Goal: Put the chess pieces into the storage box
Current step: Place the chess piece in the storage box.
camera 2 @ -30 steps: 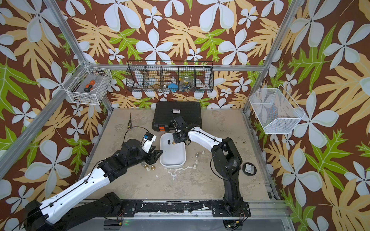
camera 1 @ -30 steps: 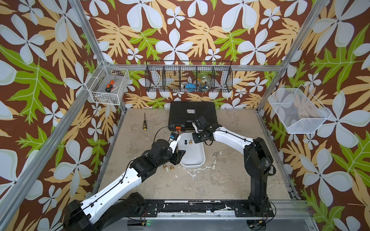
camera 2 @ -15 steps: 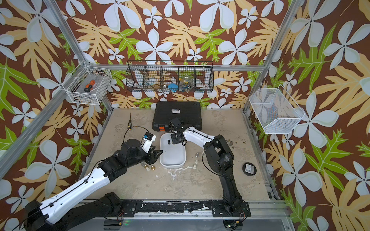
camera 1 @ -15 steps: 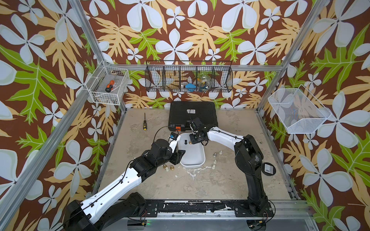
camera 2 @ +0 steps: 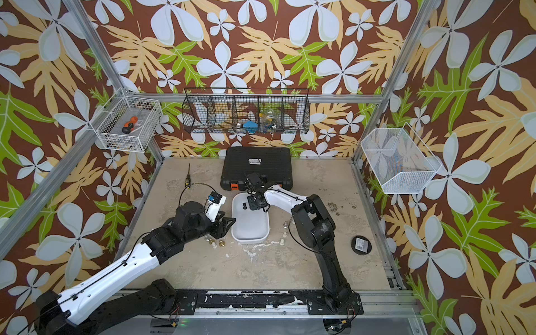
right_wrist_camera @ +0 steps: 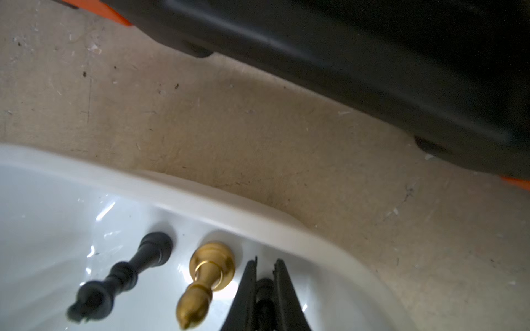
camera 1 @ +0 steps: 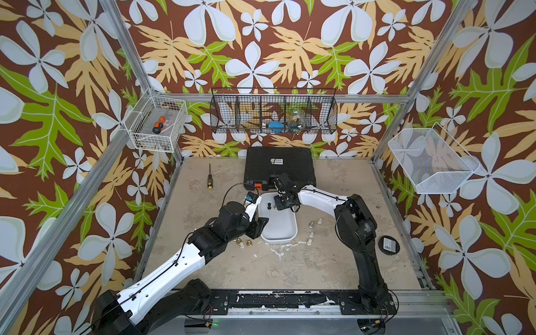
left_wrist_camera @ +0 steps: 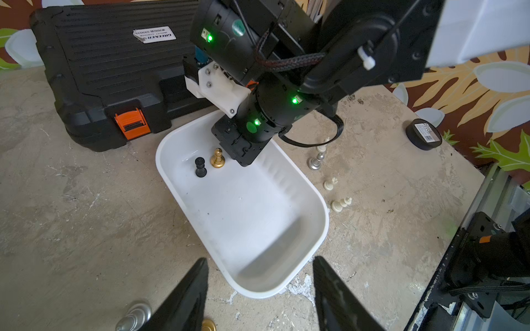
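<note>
Chess pieces: a black turned piece (left_wrist_camera: 200, 167) and a gold one (left_wrist_camera: 217, 158) stand upright, just beside each other, at the far end of the shallow white glossy plastic storage box (left_wrist_camera: 252, 217). Cream and silver pieces (left_wrist_camera: 329, 184) stand on the bench (left_wrist_camera: 71, 215) along the box's right-arm side. A silver piece (left_wrist_camera: 134, 315) and gold ones (camera 1: 248, 244) stand by my left end effector (left_wrist_camera: 258, 259), which is released and empty just beside the box.

My right end effector (right_wrist_camera: 266, 262) is clenched, low inside the box and just beside the gold piece. A dark form shows in the narrow gap; I cannot confirm that it is a piece.

Procedure, as I judge it:
- Release only when low over bare box floor.
- Part the fingers slowly.
- Lift straight up, clear of the gold piece.
- Retreat away from the black plastic toolcase (left_wrist_camera: 114, 71) close behind.
</note>
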Tool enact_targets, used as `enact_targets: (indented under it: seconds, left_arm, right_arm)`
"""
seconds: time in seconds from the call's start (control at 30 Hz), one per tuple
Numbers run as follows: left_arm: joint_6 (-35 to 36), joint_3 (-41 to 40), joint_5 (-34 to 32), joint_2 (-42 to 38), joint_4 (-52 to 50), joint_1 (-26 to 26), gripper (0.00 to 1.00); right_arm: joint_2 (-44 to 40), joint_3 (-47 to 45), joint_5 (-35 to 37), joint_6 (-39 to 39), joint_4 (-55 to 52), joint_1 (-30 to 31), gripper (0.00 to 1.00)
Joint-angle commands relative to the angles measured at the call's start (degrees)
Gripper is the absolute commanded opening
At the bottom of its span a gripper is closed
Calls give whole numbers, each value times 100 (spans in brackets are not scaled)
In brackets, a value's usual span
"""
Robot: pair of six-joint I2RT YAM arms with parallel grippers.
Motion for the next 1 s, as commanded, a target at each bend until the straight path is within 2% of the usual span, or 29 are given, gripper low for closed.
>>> enact_targets:
  seconds: [0.0, 0.17, 0.57, 0.97]
  left_arm:
    - [29, -9, 25, -8, 42, 16, 60]
    - [29, -9, 16, -11, 37, 16, 60]
    - [36, 0, 33, 7, 46, 25, 60]
    - [38, 18, 42, 52, 40, 24, 61]
  right_arm:
    - [37, 28, 58, 44, 50, 3, 6]
    - [-6, -51, 81, 53, 104, 4, 8]
    - [-76, 35, 196, 16, 46, 5, 26]
    - [-437, 264, 284, -47, -170, 12, 35]
